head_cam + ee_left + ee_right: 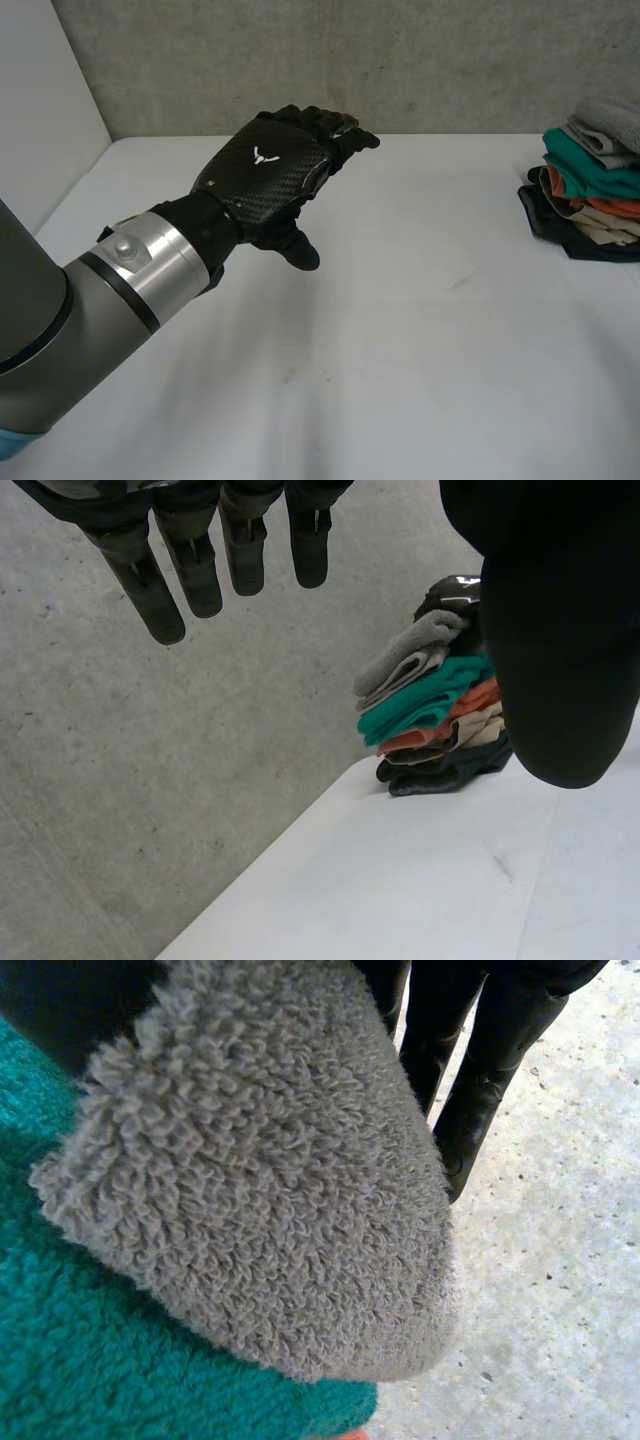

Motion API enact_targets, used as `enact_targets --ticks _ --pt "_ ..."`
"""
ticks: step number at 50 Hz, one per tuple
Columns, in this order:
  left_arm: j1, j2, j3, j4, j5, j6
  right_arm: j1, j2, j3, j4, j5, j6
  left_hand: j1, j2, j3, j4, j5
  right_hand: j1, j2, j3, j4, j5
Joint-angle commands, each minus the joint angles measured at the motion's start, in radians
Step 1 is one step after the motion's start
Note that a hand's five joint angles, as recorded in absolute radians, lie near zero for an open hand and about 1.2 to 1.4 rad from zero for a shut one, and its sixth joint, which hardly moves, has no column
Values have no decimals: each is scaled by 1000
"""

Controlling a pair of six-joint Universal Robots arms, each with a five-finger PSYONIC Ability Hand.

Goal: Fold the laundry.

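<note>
- Right hand (470, 1080), black, was at the top of the pile of folded laundry (590, 200), close against its fluffy grey terry towel (280, 1190); whether it gripped the towel could not be told.
- That grey towel lay uppermost on the pile, its rounded folded edge resting on a teal fleece cloth (80, 1360).
- Below the teal cloth came an orange layer, then a beige one, with black fabric at the bottom of the pile.
- Left hand (270, 165), black with a carbon-weave back, hung in the air well apart from the pile, palm down. Its fingers (150, 590) were straight and slightly spread, the thumb stood out to one side, and it held nothing.
- Behind that hand, the grey left arm (60, 300) with its silver wrist ring reached away from the pile.
- The pile sat on a white table (400, 330), near the table's far edge.
- A rough grey concrete wall (350, 60) rose behind the pile and the table.
</note>
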Motion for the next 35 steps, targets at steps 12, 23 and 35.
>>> enact_targets --ticks 12,23,35 --pt "-3 3 2 0 0 -1 -53 -144 26 332 70 -12 -4 -1 -1 2 -4 -723 -983 -976 -1011 -956" --pt "-4 5 9 0 0 -3 -350 -253 -1 822 151 -435 -4 -1 -1 2 -4 -723 -983 -976 -1011 -956" --pt "3 25 23 0 -1 -52 -277 -296 -247 873 603 -699 -4 -1 -1 2 -4 -723 -983 -976 -1011 -956"
